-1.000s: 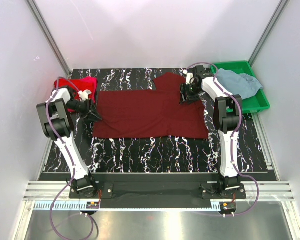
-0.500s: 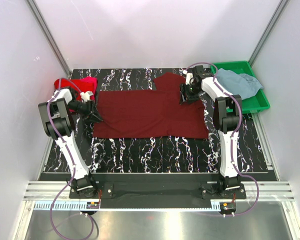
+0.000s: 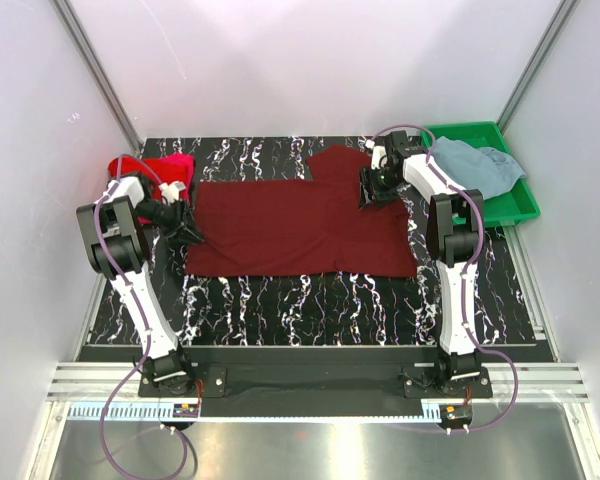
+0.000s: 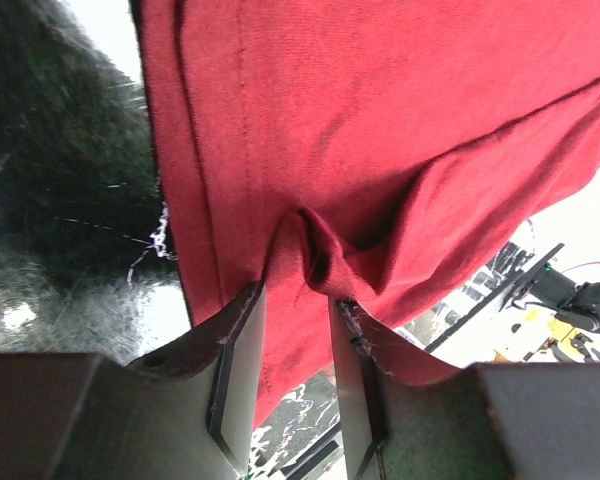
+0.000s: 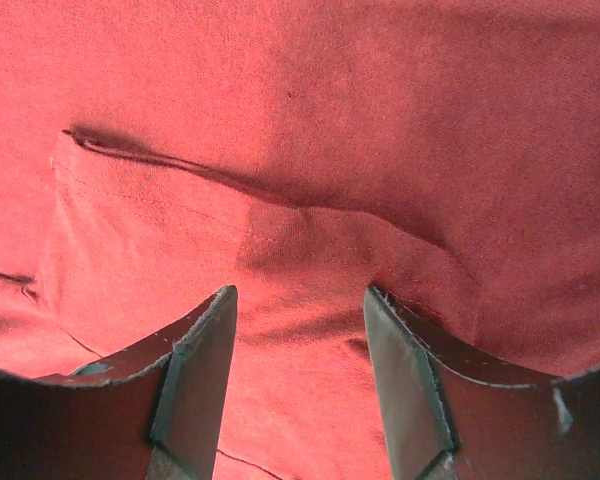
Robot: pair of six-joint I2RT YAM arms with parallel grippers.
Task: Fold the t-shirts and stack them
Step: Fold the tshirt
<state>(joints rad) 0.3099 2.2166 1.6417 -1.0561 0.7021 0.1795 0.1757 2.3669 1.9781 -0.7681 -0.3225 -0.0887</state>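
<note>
The dark maroon t-shirt (image 3: 300, 225) lies spread flat across the middle of the black marbled table. My left gripper (image 3: 187, 230) is at the shirt's left edge. In the left wrist view its fingertips (image 4: 297, 298) pinch a raised pucker of the cloth (image 4: 310, 240) beside the hem. My right gripper (image 3: 368, 192) rests on the shirt's upper right part near the sleeve. In the right wrist view it (image 5: 300, 295) stands open, with flat cloth (image 5: 310, 150) between the fingers. A bright red t-shirt (image 3: 160, 170) lies bunched at the back left. A grey-blue t-shirt (image 3: 475, 165) lies in the tray.
The green plastic tray (image 3: 515, 207) sits at the back right, just beyond the right arm. White walls with metal corner posts close in the table on three sides. Bare table (image 3: 310, 300) shows in front of the maroon shirt.
My left gripper has closed slightly on the shirt's left edge and its arm has shifted a little. The right arm and the shirt have not moved.
</note>
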